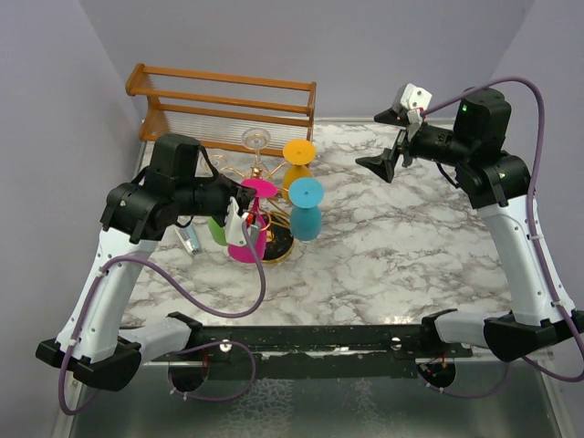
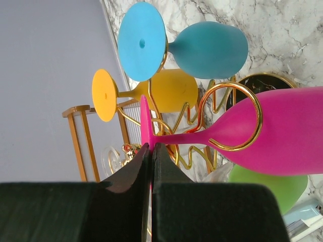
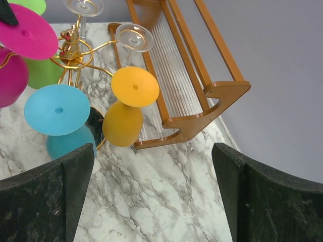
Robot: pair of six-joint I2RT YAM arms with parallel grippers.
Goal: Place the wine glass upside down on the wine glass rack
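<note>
The right hand (image 3: 151, 166) hangs with its two dark fingers spread wide above a marble tabletop (image 3: 166, 201). Beyond it, a gold wire wine glass rack (image 3: 75, 55) carries upside-down glasses: a magenta wine glass (image 3: 28, 30), a blue glass (image 3: 56, 109), a yellow glass (image 3: 135, 86) and a clear glass (image 3: 133, 38). An orange-brown wooden frame (image 3: 202, 96) stands just beside the rack.
</note>
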